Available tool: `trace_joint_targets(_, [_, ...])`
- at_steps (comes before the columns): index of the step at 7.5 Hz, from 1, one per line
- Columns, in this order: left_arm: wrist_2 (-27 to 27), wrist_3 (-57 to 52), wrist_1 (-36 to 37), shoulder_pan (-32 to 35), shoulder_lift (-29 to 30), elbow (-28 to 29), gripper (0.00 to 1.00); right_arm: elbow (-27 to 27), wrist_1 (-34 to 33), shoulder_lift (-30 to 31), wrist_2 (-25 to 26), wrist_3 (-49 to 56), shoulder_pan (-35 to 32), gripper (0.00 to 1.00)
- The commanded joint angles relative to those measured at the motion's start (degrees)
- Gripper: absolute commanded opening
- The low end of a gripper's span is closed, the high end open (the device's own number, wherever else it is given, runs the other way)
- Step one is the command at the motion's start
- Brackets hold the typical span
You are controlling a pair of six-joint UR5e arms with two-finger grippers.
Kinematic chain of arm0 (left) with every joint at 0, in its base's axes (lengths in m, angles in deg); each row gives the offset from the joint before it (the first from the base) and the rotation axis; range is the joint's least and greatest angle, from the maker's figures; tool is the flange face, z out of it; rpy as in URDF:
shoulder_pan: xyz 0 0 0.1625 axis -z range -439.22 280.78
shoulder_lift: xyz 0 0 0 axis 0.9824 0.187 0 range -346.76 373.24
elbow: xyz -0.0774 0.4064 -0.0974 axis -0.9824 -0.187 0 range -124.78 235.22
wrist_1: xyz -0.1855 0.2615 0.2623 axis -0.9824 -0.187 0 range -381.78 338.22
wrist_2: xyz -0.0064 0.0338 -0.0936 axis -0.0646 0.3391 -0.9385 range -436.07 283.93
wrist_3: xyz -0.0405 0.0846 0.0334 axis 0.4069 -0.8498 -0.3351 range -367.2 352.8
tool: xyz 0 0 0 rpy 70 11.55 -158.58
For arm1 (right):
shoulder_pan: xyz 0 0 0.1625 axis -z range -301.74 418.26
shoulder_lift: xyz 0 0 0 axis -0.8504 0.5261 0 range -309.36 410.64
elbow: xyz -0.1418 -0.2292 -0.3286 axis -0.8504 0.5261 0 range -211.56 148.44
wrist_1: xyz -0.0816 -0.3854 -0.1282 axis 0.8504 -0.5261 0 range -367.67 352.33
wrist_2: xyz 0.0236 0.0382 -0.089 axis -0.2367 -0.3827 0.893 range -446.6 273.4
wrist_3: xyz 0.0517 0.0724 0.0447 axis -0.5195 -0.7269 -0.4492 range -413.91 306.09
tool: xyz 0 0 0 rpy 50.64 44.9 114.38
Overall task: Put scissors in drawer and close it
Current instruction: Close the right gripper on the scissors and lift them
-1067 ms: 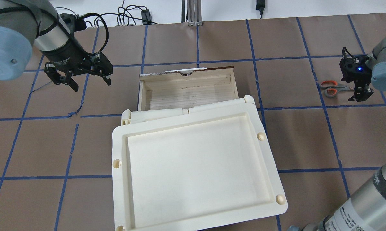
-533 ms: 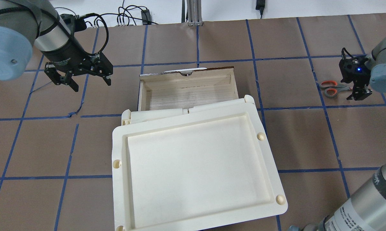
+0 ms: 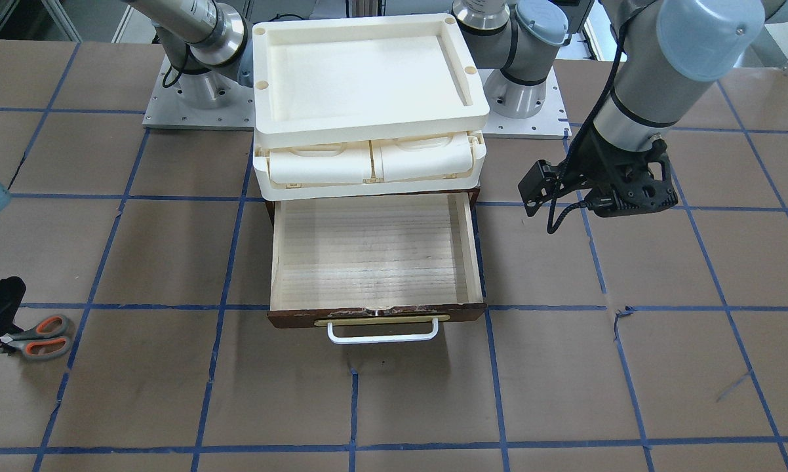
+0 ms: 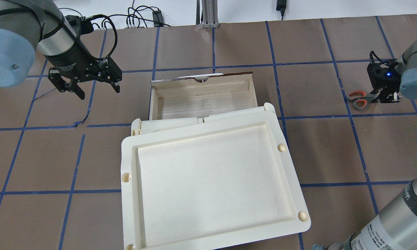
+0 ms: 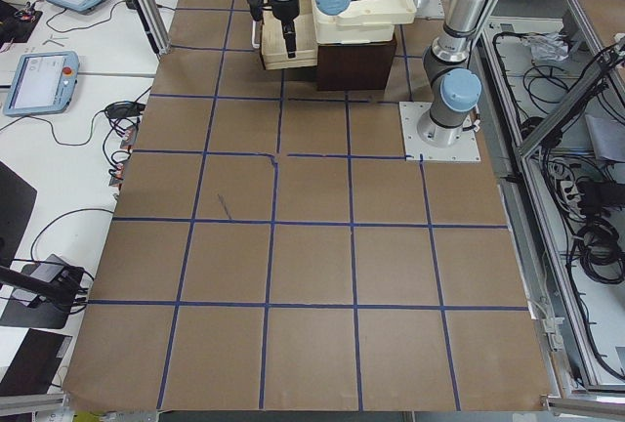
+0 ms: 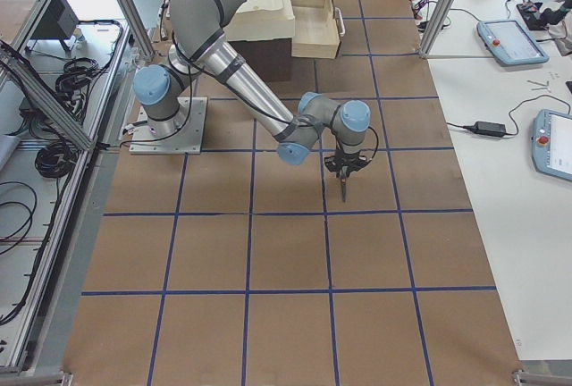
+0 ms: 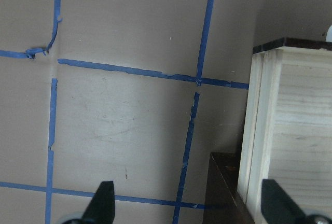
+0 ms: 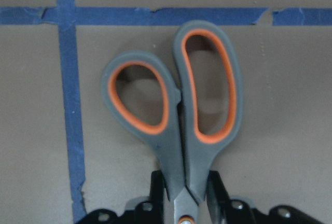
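Note:
The scissors (image 4: 358,99), with grey handles and orange-red inner loops, are at the table's far right; they also show in the right wrist view (image 8: 176,110) and the front view (image 3: 43,337). My right gripper (image 4: 379,97) is shut on them near the pivot, with fingers (image 8: 158,187) on either side. In the right side view the scissors (image 6: 343,191) lie under it, still on the table. The drawer (image 4: 201,104) stands open and empty, white bar handle (image 3: 382,334) facing away from me. My left gripper (image 4: 90,88) is open and empty, hovering left of the drawer (image 7: 290,130).
The cream plastic tray unit (image 4: 212,173) sits over the dark cabinet, above the drawer's rear part, with two small closed compartments (image 3: 368,164) facing the front. Blue tape lines grid the brown table. Cables (image 4: 139,15) lie along the far edge.
The right gripper has closed on the scissors and drawn back slightly; the scissors' handles have tilted and shifted with it. The left arm has not moved.

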Motion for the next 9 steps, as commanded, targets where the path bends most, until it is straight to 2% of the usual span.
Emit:
trace_joint_targets(1, [-0.1,0.0,0.0,0.0,0.0,0.0,1.0,1.9,1.0,2.2,-0.6,-1.1,-0.7,0.04])
trace_joint_targets(3, [-0.1,0.0,0.1,0.0,0.0,0.0,1.0,2.4,7.0,9.4,-0.5,-5.5,-5.9,0.01])
trace_joint_targets(4, [0.0,0.0,0.0,0.0,0.0,0.0,1.0,2.7,10.0,12.8,-0.5,-10.1,-9.2,0.01])
trace_joint_targets(5, [0.0,0.0,0.0,0.0,0.0,0.0,1.0,3.5,11.9,15.1,-0.7,-10.2,-13.8,0.01])
trace_joint_targets(6, [-0.1,0.0,0.1,0.0,0.0,0.0,1.0,5.2,13.4,15.7,0.0,-10.9,-19.9,0.01])
trace_joint_targets(9, [-0.1,-0.1,0.0,-0.1,0.0,0.0,1.0,7.2,18.5,17.8,-0.9,-28.2,-34.3,0.01])
